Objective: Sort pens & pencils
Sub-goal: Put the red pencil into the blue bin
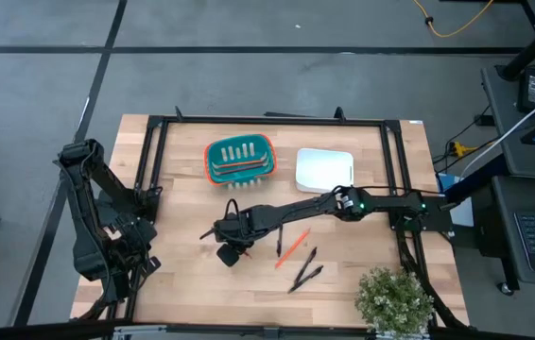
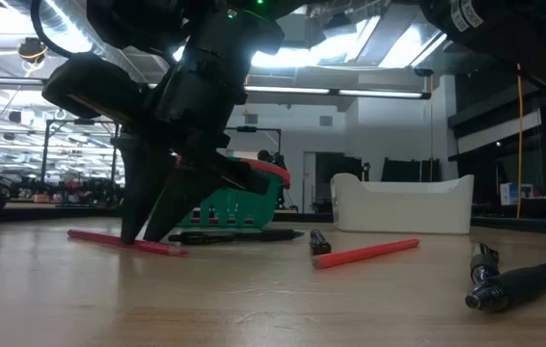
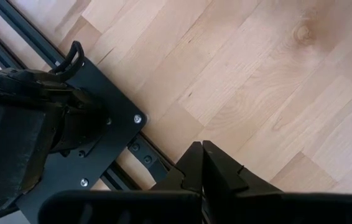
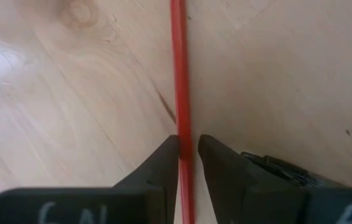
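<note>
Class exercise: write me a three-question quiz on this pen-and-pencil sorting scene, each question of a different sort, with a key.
1. True or false: the right claw has its fingers on either side of a red pencil lying on the table.
2. Which container holds pencils already? A) the teal basket B) the white bin
3. Fill in: the left claw is parked near the table's ____ edge.

Key: 1 true; 2 A; 3 left.

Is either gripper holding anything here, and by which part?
The right gripper straddles a pencil lying on the table, fingers around its shaft; which part along its length cannot be told. The left gripper holds nothing.
</note>
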`<control>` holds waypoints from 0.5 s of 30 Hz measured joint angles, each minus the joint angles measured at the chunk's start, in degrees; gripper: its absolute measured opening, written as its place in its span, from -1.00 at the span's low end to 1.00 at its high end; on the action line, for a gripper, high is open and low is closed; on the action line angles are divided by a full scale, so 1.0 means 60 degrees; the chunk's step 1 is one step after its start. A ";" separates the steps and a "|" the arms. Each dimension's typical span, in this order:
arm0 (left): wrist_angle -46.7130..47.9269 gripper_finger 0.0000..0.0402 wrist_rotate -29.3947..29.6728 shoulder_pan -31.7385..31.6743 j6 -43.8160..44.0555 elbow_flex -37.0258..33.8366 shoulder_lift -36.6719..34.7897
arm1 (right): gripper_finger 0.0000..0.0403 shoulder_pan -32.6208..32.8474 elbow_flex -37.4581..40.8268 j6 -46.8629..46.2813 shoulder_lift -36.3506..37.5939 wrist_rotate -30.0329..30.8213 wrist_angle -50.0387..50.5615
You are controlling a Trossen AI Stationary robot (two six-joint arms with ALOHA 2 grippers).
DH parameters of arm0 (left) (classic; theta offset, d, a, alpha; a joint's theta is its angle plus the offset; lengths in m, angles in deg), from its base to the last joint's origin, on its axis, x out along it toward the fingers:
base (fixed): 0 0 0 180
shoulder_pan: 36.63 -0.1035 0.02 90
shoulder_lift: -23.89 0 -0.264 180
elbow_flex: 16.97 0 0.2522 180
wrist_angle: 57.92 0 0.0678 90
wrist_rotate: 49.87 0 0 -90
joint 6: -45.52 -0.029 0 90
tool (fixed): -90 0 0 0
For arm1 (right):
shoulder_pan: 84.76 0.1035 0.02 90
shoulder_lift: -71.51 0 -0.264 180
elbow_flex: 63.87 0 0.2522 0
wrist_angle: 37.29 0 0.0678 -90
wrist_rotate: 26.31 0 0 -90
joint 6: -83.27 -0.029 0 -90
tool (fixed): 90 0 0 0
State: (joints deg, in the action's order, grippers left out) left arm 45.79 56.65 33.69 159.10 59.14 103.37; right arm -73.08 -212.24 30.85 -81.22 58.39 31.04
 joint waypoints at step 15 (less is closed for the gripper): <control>-0.0007 -1.00 0.0000 0.0000 0.0000 0.0000 0.0000 | -0.62 0.0029 -0.0142 0.0066 -0.0012 -0.0173 0.0903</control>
State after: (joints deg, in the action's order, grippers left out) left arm 45.75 56.65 33.69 159.10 59.14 103.37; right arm -72.90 -213.09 31.24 -81.29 57.35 36.46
